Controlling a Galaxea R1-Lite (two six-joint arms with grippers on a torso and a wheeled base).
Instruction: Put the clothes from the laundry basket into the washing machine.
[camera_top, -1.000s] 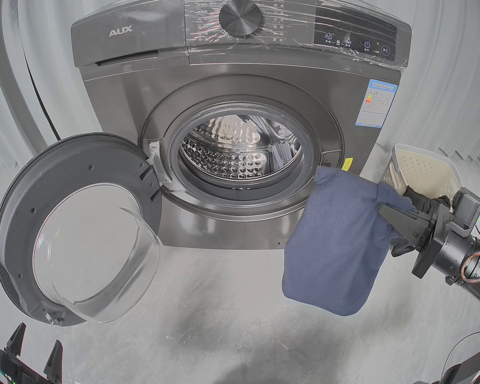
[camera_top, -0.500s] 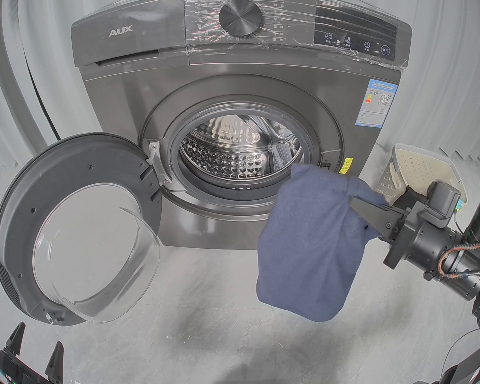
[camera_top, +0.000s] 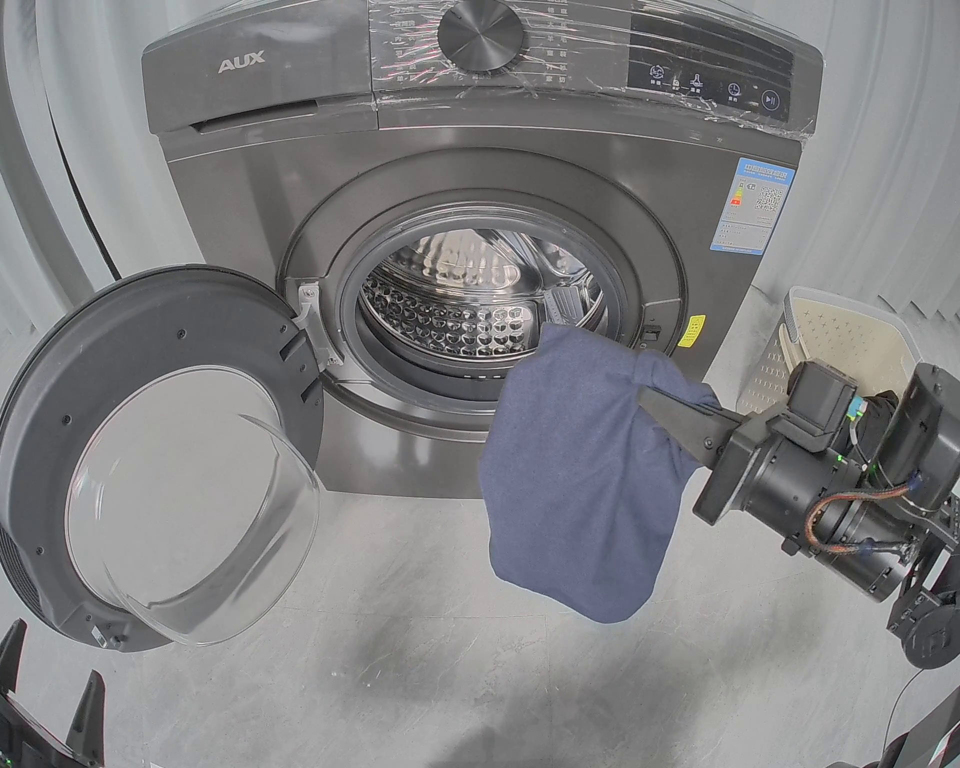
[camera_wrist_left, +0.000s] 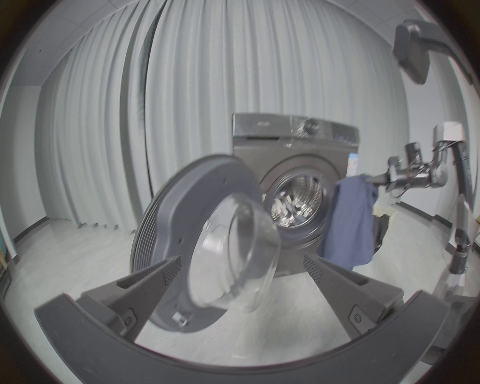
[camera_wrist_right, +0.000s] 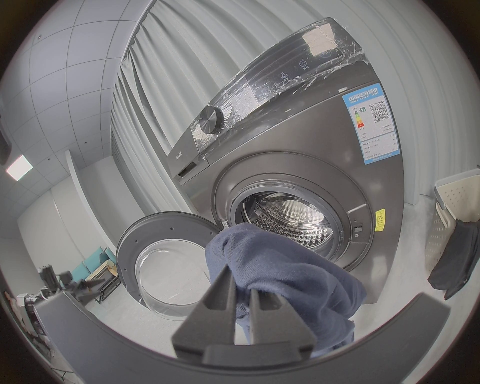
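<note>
My right gripper (camera_top: 655, 400) is shut on a blue garment (camera_top: 580, 470), which hangs down in front of the lower right rim of the washing machine's (camera_top: 480, 250) round opening. The steel drum (camera_top: 480, 290) shows behind it. In the right wrist view the blue garment (camera_wrist_right: 285, 275) bunches over my shut fingers (camera_wrist_right: 225, 300), just before the drum (camera_wrist_right: 290, 220). The cream laundry basket (camera_top: 850, 345) stands on the floor at the machine's right. My left gripper (camera_top: 50, 700) sits low at the near left, open, holding nothing. The left wrist view shows the blue garment (camera_wrist_left: 352, 222) hanging beside the door opening.
The machine's door (camera_top: 160, 450) is swung wide open to the left, its glass bowl (camera_top: 200, 520) facing out. A dark garment (camera_wrist_right: 455, 260) hangs over the basket's (camera_wrist_right: 460, 195) side. Grey floor lies in front of the machine, and curtains hang behind it.
My right gripper has carried the blue garment leftward from beside the basket to the front of the drum opening. The left gripper has risen slightly higher.
</note>
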